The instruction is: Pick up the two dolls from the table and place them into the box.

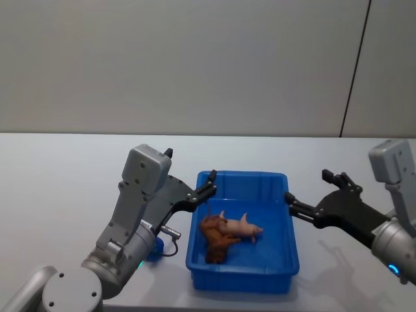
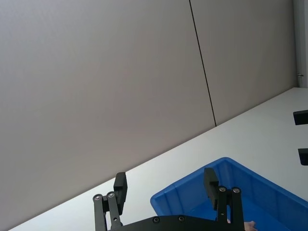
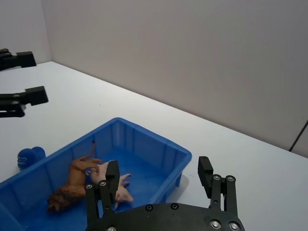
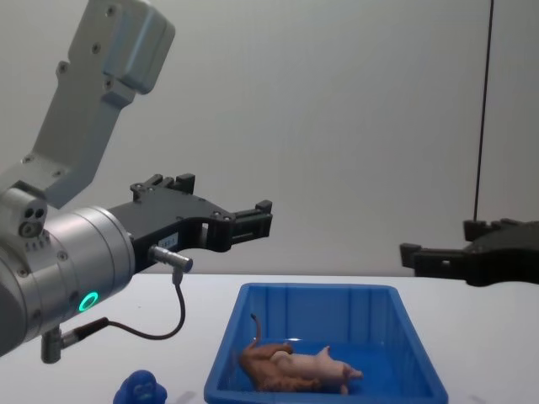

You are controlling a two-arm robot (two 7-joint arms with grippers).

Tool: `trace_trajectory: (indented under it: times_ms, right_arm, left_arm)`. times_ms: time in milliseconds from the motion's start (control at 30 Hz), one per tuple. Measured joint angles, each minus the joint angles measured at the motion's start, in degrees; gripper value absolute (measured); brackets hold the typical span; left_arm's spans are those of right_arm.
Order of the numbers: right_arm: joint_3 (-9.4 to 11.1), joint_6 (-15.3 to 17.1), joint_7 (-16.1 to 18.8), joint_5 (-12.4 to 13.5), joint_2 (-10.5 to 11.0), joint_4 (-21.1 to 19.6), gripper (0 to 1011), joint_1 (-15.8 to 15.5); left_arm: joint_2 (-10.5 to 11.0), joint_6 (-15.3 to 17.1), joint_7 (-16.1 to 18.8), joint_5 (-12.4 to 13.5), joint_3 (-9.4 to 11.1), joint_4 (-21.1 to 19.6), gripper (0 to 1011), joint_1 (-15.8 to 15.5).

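**Both dolls lying in the box, both arms raised beside it.**

- **Small blue figure** (image 4: pixel 143 389): a rounded figure standing on the tabletop (image 1: pixel 58 188), just outside the box's left wall near its front corner. It is apart from the box, under the left arm.
- **Box** (image 1: pixel 240 278): a shallow bright blue tray with sloped walls. It sits flat on the tabletop, with one short wall toward the robot.
- **Lion** (image 1: pixel 214 239): a brown doll lying on its side on the box floor, in the left half. Its darker mane points toward the front wall and its tail toward the back wall.
- **Pig** (image 1: pixel 243 227): a pale pink doll lying on its side at about the middle of the box floor. It touches the lion and partly overlaps the lion's hind end, with its legs pointing toward the back wall.
- **Left gripper** (image 2: pixel 165 185): held in the air over the box's left rear corner, well above the rim in the chest view. Its jaws are spread wide and have nothing between them.
- **Right gripper** (image 1: pixel 308 186): held in the air just outside the box's right wall, toward the back, with its tips pointing at the box. Its jaws are also wide apart and empty.
- **Wall** (image 1: pixel 195 65): a plain grey wall rising beyond the box, where the tabletop ends.
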Motion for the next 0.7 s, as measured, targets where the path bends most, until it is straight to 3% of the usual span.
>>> trace_trajectory:
  times_ms: [300,700]
  right_arm:
    - [0.9,-0.5,-0.4,0.8,1.0,0.6,1001,-0.1]
    - [1.5,-0.8,-0.6,1.4,1.6,0.9,1001,-0.2]
  left_arm:
    - [0.0,0.2,0.0,0.4,-0.1,0.0,1002,0.0]
    - [1.8,3.6,1.4,0.5,-0.9,-2.0,1002,1.9]
